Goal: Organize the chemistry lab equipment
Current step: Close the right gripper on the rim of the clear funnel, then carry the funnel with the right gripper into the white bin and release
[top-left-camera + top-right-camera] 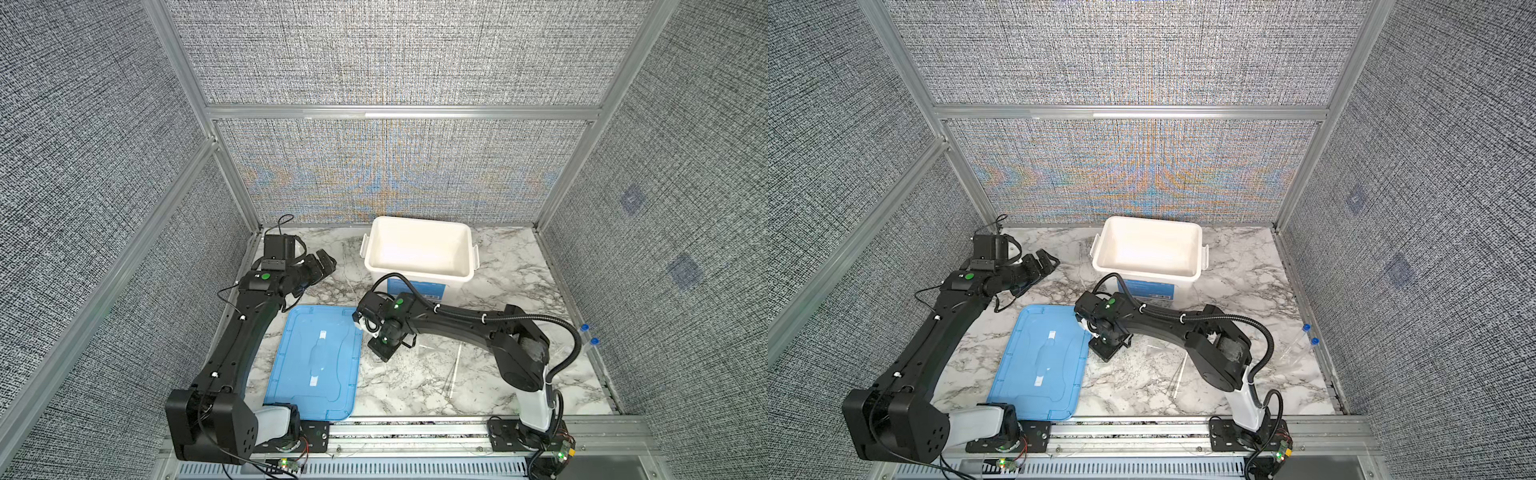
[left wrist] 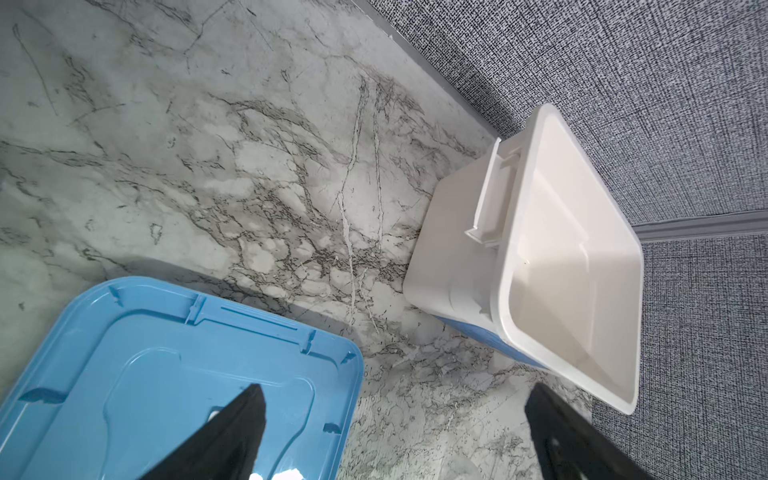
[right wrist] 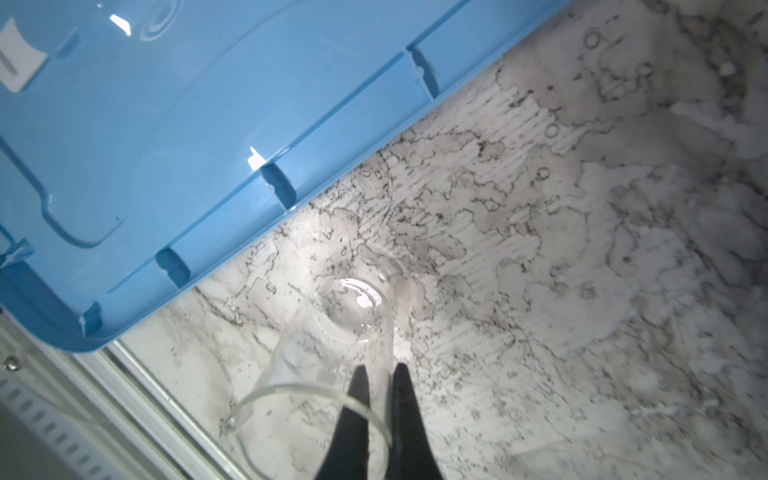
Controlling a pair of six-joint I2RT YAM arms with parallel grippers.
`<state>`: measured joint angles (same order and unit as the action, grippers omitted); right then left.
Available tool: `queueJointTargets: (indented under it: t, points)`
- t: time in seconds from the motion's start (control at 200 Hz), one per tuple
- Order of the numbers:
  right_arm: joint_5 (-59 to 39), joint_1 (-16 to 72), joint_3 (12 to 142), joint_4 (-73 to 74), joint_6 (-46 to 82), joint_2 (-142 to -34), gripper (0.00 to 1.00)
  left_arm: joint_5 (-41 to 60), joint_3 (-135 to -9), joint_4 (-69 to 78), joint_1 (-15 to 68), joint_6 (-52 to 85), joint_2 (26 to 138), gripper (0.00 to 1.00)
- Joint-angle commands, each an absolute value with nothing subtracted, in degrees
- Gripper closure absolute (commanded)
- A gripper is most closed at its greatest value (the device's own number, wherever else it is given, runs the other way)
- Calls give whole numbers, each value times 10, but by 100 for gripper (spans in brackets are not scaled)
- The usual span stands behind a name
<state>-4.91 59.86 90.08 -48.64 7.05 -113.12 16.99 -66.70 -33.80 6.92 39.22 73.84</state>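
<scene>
Right claw (image 3: 380,368) pinches the wall of a clear beaker (image 3: 349,309) just beside the blue lid (image 3: 166,124); left claw (image 2: 397,386) stands wide open.

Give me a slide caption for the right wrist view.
Right gripper shut on the wall of a clear beaker beside the blue lid on the marble tabletop.
</scene>
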Motion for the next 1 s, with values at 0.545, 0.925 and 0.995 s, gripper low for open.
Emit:
queueJointTargets:
  t: [0.545, 0.925, 0.995]
  points:
    - [31, 375, 1240, -709, 26, -1063, 100, 173, -679, -270, 172, 395, 787, 4]
    - [107, 288, 1437, -803, 13, -1269, 100, 118, -757, -310, 229, 362, 900, 3]
    - [105, 288, 1422, -785, 10, -1278, 100, 118, -784, -327, 235, 354, 928, 3]
